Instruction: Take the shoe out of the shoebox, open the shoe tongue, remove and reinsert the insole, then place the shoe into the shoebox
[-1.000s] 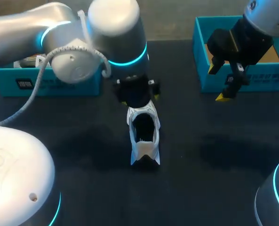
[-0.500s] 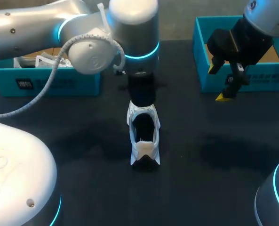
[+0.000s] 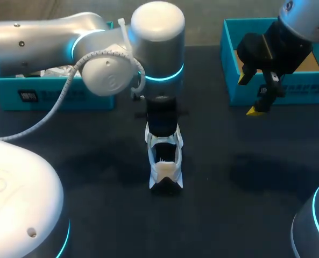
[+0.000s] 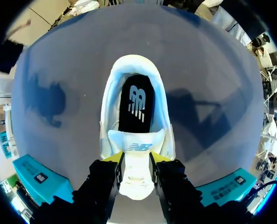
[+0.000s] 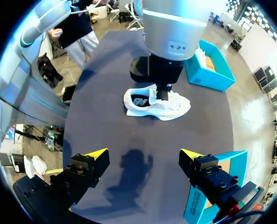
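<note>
Desk (image 3: 229, 215): you have a dark, matte surface running from near edge to far.
Shadows (image 3: 256, 172): soft patches left and right of centre.

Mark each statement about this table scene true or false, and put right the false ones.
1. The shoe stands on the table, not in a box. True.
2. The insole lies inside the shoe. True.
3. The right gripper holds the insole. False: it hangs open and empty near the blue box.
4. The left gripper hovers over a box. False: it is shut on the shoe's tongue.
</note>
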